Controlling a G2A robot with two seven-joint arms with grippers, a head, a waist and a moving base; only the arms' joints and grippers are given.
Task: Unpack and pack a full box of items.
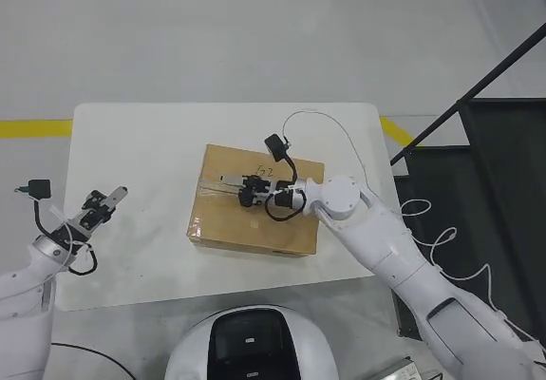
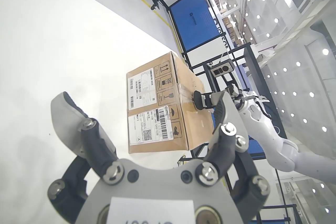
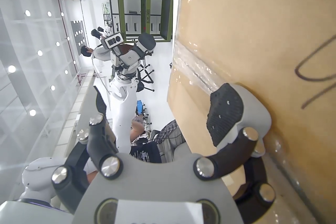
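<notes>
A sealed brown cardboard box (image 1: 254, 214) stands in the middle of the white table (image 1: 130, 142), its top seam closed with clear tape (image 3: 193, 68). My right gripper (image 1: 251, 193) is over the box top at the seam, open, with one finger pad (image 3: 227, 110) lying against the cardboard (image 3: 249, 20) and the other finger (image 3: 98, 107) out in the air. My left gripper (image 1: 102, 207) hovers open and holds nothing over the bare table left of the box. In the left wrist view the left gripper (image 2: 143, 101) faces the box's labelled side (image 2: 149, 107), where the right gripper (image 2: 199, 101) touches the top edge.
A black metal frame with steps (image 1: 500, 161) stands just off the table's right edge. A thin white cable (image 1: 334, 123) loops over the table's back right corner. Bare table surface lies left of and behind the box.
</notes>
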